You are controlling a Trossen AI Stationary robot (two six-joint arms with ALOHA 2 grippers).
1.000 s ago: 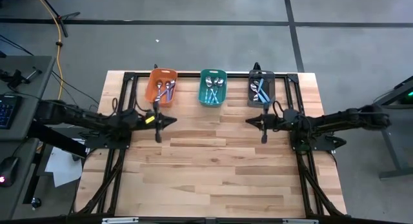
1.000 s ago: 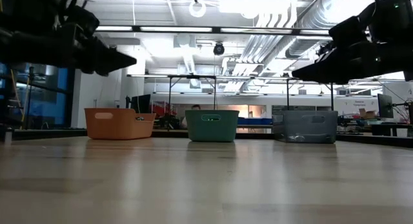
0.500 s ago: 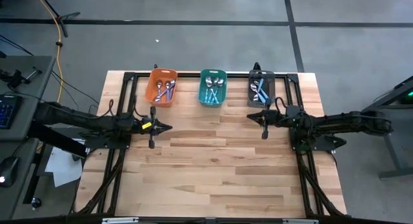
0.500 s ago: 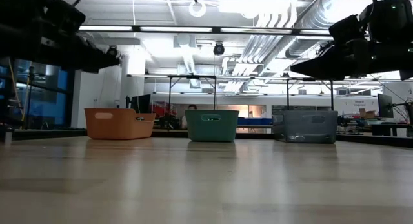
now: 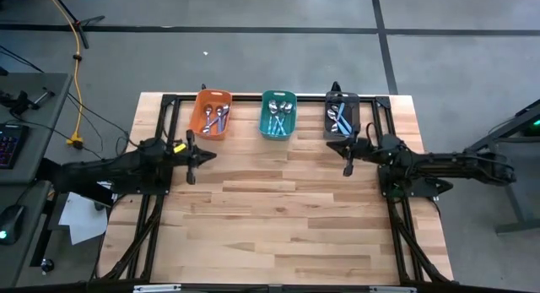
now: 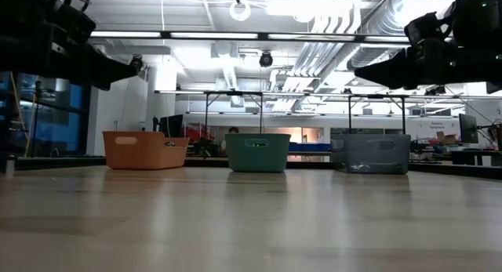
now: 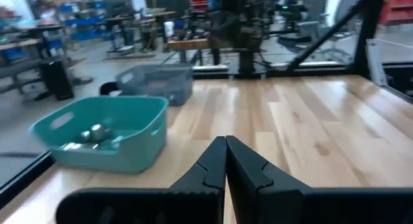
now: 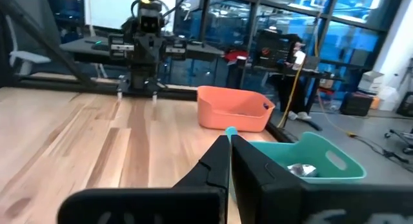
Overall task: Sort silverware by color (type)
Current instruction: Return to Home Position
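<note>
The spoons all lie inside three bins at the table's far edge. Purple-handled spoons [image 5: 218, 117] sit in the orange bin [image 5: 202, 111], teal-handled spoons [image 5: 278, 120] in the teal bin [image 5: 267, 116], and light blue spoons [image 5: 341, 117] in the dark grey bin [image 5: 331, 124]. My left gripper [image 5: 211, 154] hovers shut and empty above the table, just near of the orange bin. My right gripper [image 5: 329, 142] hovers shut and empty beside the grey bin's near end. In the wrist views the fingers meet at their tips, left gripper [image 7: 226, 141] and right gripper [image 8: 230, 137].
The wooden tabletop [image 5: 278, 217] stretches bare from the bins to the near edge. A black frame [image 5: 160, 124] runs along the table's far and side edges. In the low view the bins stand in a row: orange bin [image 6: 145, 150], teal bin [image 6: 257, 152], grey bin [image 6: 370, 153].
Both arms have drawn back from the table's middle with their fingers shut. My left gripper has moved toward the left edge. My right gripper has moved toward the far edge and slightly right, ending beside the grey bin. No spoon has moved.
</note>
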